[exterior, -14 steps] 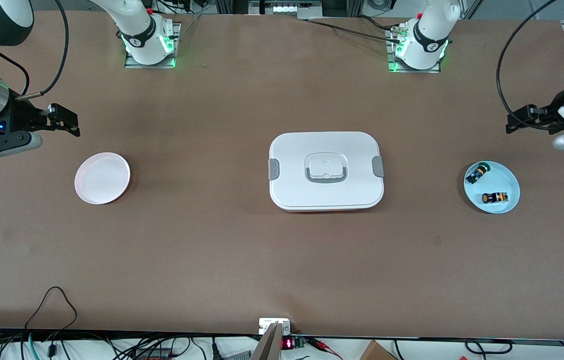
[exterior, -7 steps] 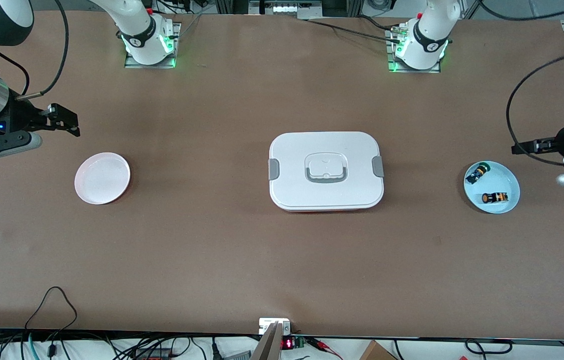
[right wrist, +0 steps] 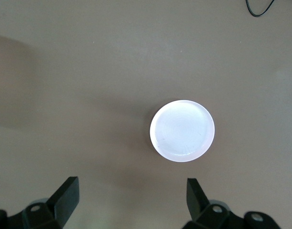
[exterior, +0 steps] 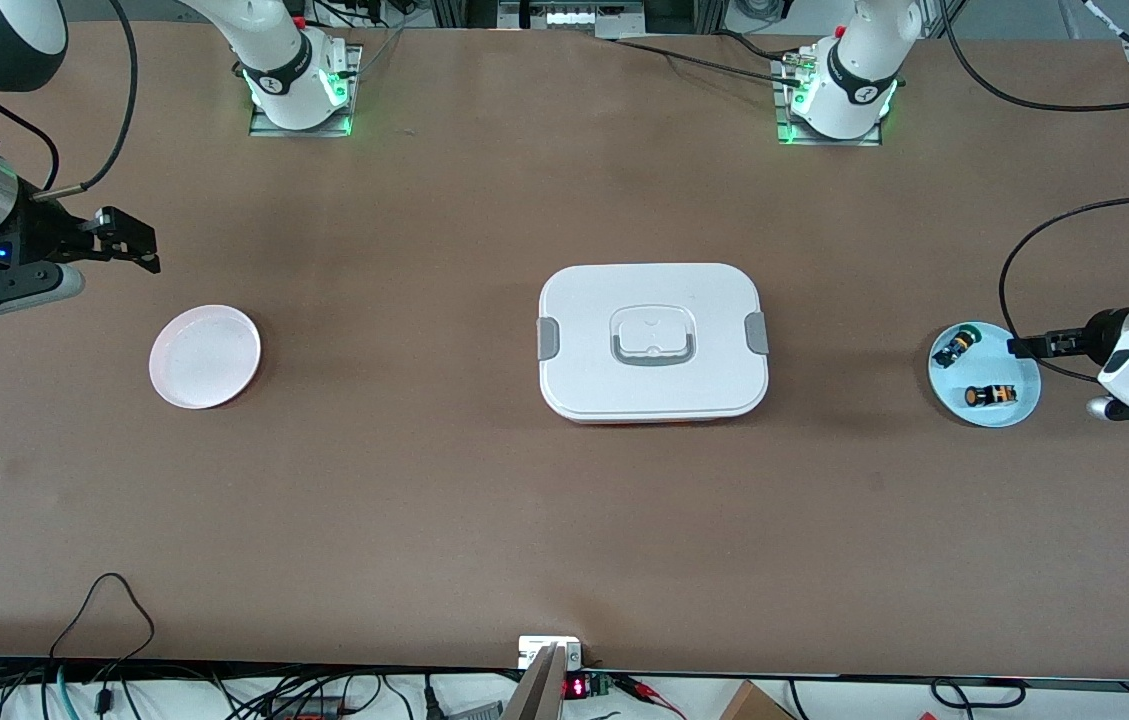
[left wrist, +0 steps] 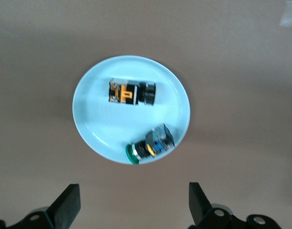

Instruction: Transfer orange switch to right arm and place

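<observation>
The orange switch (exterior: 989, 396) lies on its side on a light blue plate (exterior: 1012, 362) at the left arm's end of the table. It also shows in the left wrist view (left wrist: 132, 92), on the plate (left wrist: 93, 114). A black switch with a green cap (exterior: 954, 347) lies on the same plate, farther from the front camera, and shows in the left wrist view (left wrist: 149, 145). My left gripper (exterior: 1016, 347) is open and empty, up in the air at the plate's edge (left wrist: 134, 202). My right gripper (exterior: 139, 248) is open and empty, waiting above the table near a pale pink plate (exterior: 205, 356).
A white lidded box (exterior: 584, 300) with grey clips stands in the middle of the table. The pale pink plate (right wrist: 182, 130) is empty in the right wrist view, ahead of the right gripper (right wrist: 131, 200). Cables lie along the table's front edge.
My left arm has swung toward the front camera and come down beside the blue plate. The right arm has not moved.
</observation>
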Controlling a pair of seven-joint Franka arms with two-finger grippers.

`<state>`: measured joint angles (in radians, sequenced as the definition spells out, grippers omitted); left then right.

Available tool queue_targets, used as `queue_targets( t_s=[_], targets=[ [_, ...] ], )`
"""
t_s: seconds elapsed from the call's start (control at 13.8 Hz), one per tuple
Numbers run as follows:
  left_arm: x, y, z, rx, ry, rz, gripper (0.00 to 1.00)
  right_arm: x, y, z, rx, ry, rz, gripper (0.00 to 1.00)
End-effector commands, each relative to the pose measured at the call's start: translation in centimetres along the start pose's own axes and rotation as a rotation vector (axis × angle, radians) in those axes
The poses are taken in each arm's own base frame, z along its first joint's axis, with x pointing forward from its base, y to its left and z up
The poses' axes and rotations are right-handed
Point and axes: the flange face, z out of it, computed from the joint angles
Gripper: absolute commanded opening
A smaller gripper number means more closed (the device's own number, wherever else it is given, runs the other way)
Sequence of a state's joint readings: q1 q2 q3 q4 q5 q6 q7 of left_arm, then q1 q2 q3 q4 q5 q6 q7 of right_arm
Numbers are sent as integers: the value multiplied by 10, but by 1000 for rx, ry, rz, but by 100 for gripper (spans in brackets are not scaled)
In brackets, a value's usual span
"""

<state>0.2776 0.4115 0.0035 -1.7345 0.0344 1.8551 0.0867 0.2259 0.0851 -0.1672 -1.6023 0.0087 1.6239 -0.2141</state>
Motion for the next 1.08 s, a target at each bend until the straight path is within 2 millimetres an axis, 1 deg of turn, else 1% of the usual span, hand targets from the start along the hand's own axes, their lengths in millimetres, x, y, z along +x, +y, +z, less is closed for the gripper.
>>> queue_targets(
  t_s=[0.0, 0.07, 0.29, 0.43, 0.58, 0.72, 1.01],
  targets=[
    [-2, 0, 29, 14, 61, 26, 100, 1, 0, -5, 1, 2, 10, 100],
    [-2, 1, 40, 16, 95, 28, 100, 0, 0, -5, 1, 1, 10, 100],
    [3, 4, 59, 25, 196, 67, 100, 0, 0, -5, 1, 1, 10, 100],
    [12, 3, 80, 34, 269, 94, 100, 1, 1, -4, 1, 1, 12, 100],
    [22, -8, 108, 41, 328, 111, 100, 1, 0, -5, 1, 2, 10, 100],
    [26, -8, 131, 45, 369, 115, 100, 1, 0, -4, 1, 1, 10, 100],
    [19, -14, 148, 38, 355, 103, 100, 1, 0, -4, 1, 1, 10, 100]
  ],
)
